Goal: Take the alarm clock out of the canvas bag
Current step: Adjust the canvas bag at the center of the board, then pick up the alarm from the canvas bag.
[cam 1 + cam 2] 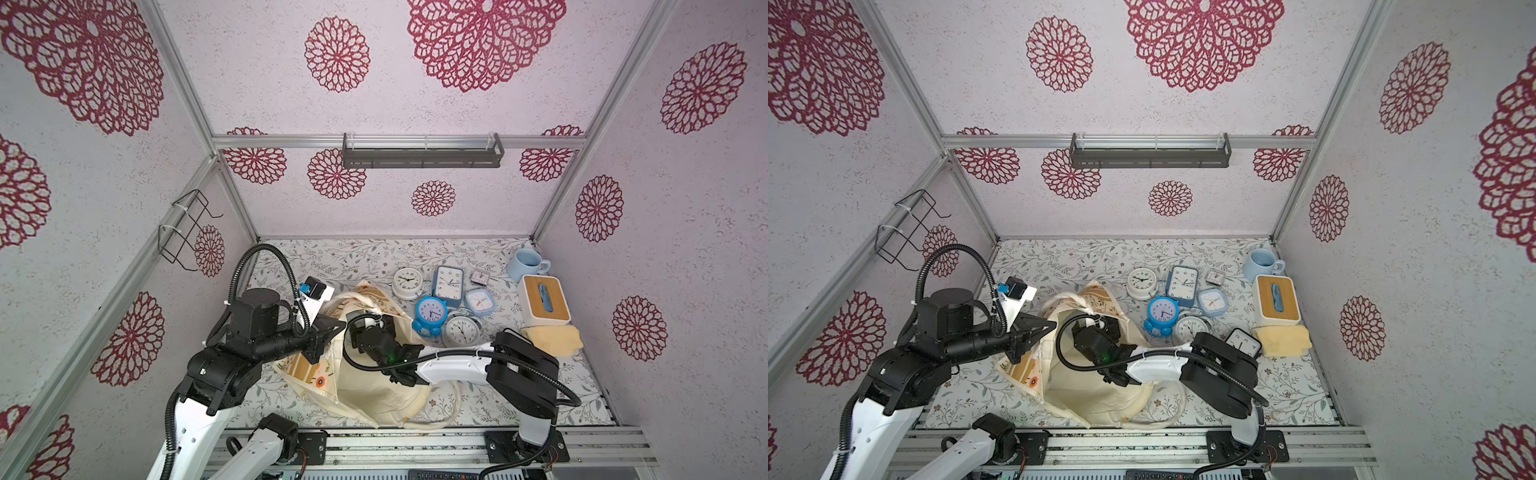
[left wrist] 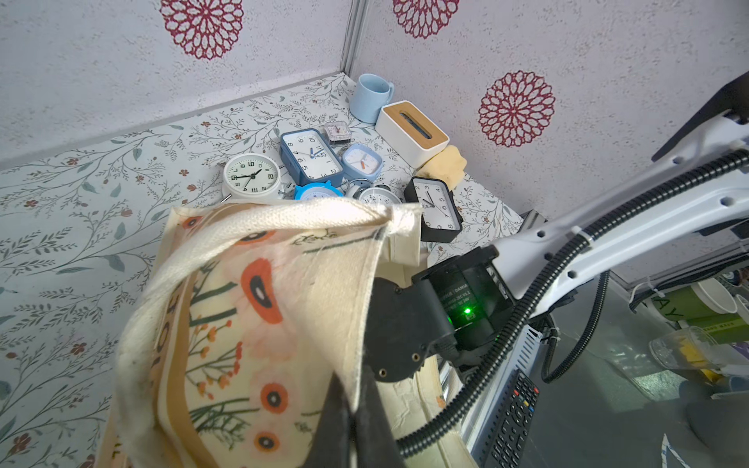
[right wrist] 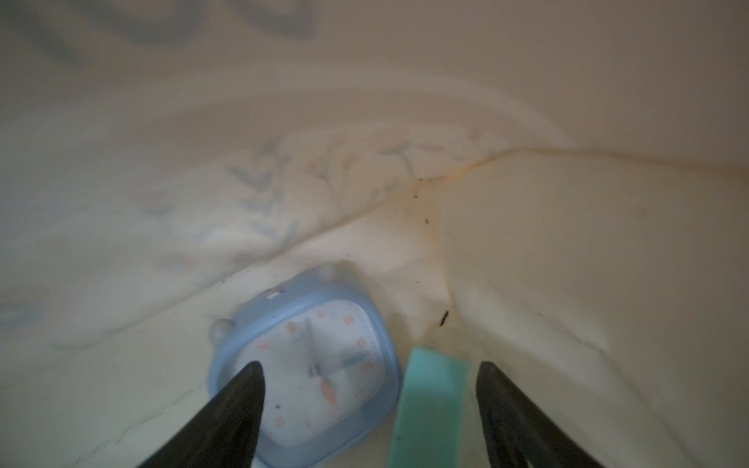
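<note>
The cream canvas bag (image 1: 374, 390) lies open near the table's front, its flowered panel (image 2: 243, 324) held up. My left gripper (image 2: 352, 385) is shut on the bag's rim, and in both top views it (image 1: 330, 330) holds that edge raised. My right arm (image 1: 376, 343) reaches into the bag's mouth, which hides its fingers in both top views. In the right wrist view, a light blue square alarm clock (image 3: 312, 364) lies face up on the cream lining. My right gripper (image 3: 371, 375) stands open over it, one finger (image 3: 243, 397) across the clock's face. A green block (image 3: 429, 409) lies between the fingers too.
Several other alarm clocks (image 1: 449, 282) are grouped on the table behind the bag, and a black one (image 1: 1244, 343) is beside my right arm. A blue mug (image 1: 525, 264), a wood-topped tissue box (image 1: 544, 299) and a yellow sponge (image 1: 552, 338) fill the back right corner.
</note>
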